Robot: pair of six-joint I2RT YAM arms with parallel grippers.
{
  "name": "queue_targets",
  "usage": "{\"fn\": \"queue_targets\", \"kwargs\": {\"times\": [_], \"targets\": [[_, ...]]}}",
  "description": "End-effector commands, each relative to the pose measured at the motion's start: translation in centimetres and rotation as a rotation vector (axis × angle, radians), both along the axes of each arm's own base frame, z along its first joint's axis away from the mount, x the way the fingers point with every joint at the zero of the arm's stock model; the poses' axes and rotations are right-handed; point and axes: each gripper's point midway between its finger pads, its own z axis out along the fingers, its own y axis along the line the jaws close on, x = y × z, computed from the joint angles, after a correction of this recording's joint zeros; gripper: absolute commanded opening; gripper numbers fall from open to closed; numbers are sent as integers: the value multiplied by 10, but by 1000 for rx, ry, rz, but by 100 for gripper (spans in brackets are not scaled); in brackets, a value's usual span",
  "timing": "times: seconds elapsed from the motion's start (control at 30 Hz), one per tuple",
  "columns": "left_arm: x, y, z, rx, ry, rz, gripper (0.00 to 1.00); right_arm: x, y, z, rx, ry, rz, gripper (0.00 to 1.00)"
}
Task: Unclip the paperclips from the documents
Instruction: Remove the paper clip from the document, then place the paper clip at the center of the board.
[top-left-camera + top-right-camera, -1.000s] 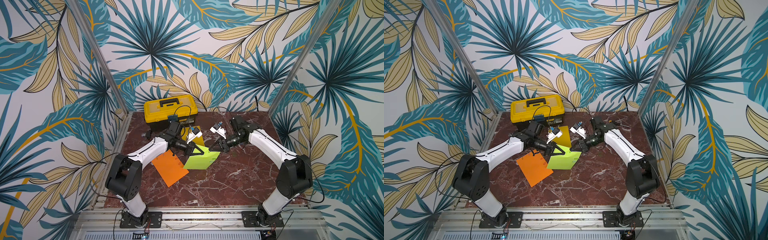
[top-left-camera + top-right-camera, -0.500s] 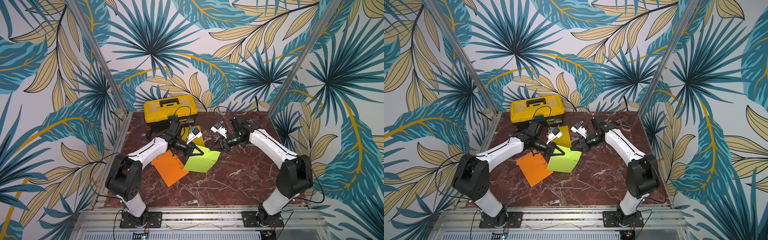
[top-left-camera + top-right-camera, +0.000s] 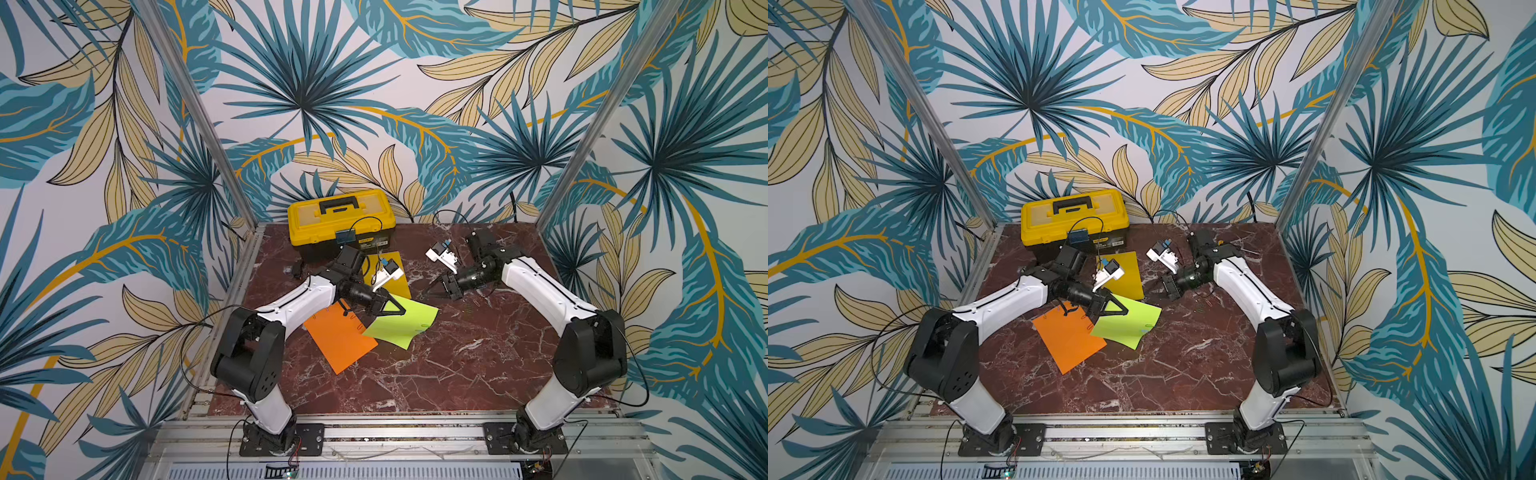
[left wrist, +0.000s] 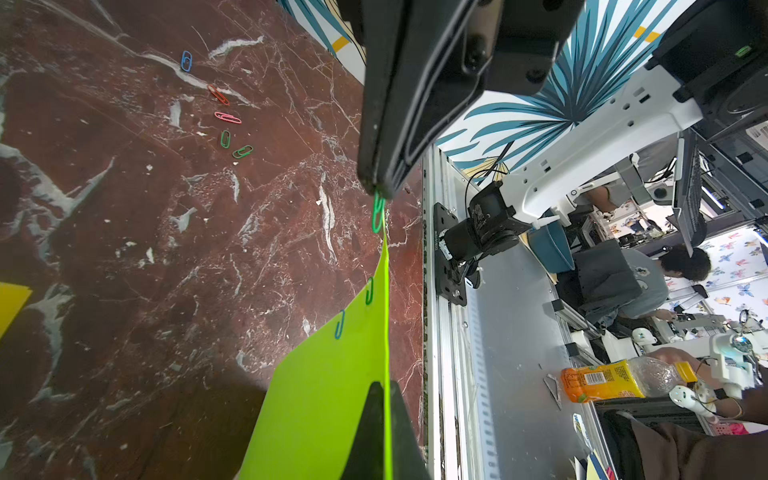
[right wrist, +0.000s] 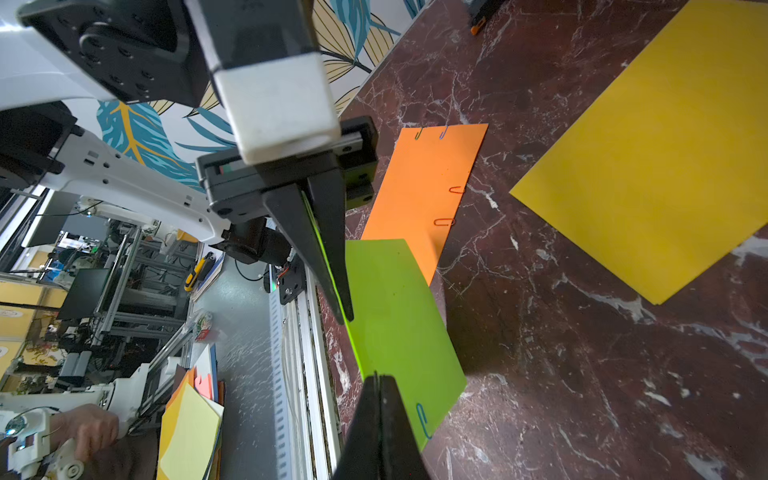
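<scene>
Before the yellow toolbox (image 3: 340, 216), left tool (image 5: 345, 311) clamps the lime sheet (image 4: 324, 395); right tool (image 4: 376, 189), shut, pinches a green paperclip (image 4: 377, 216) at its corner. Five loose paperclips (image 4: 226, 118) lie on the worktop (image 4: 124, 249); orange sheet (image 5: 419, 187) carries four.

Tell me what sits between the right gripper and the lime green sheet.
A green paperclip, pinched by the right gripper, reaches the corner of the lime green sheet; the left wrist view shows it.
</scene>
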Motion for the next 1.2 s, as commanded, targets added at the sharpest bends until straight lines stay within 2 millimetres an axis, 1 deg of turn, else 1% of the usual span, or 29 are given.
{"fn": "queue_targets", "kwargs": {"times": [0.0, 0.13, 0.27, 0.4, 0.5, 0.6, 0.77, 0.87, 0.97, 1.1, 1.17], "targets": [[3, 1, 11, -8, -34, 4, 0, 13, -12, -9, -43, -7, -92, 5], [6, 2, 17, -18, -45, 8, 0, 28, -34, -28, -90, 33, -250, 5], [7, 0, 23, -28, -56, 6, 0, 37, -63, -62, -154, 109, -431, 5], [9, -1, 29, -37, -63, 6, 0, 32, -92, -102, -236, 228, -574, 5], [10, -1, 32, -39, -65, 8, 0, 26, -109, -126, -290, 302, -655, 5], [10, -1, 33, -39, -65, 10, 0, 21, -124, -144, -329, 363, -724, 5], [10, 1, 37, -30, -82, 25, 0, 12, -138, -166, -377, 435, -788, 5], [10, 3, 41, -26, -91, 36, 0, 10, -147, -176, -408, 459, -828, 5], [10, 4, 44, -22, -98, 46, 0, 8, -155, -182, -425, 481, -861, 5], [8, 7, 46, -20, -103, 56, 0, 7, -160, -188, -439, 504, -882, 6], [9, 9, 47, -25, -103, 65, 0, 6, -162, -190, -450, 516, -889, 9]]}}
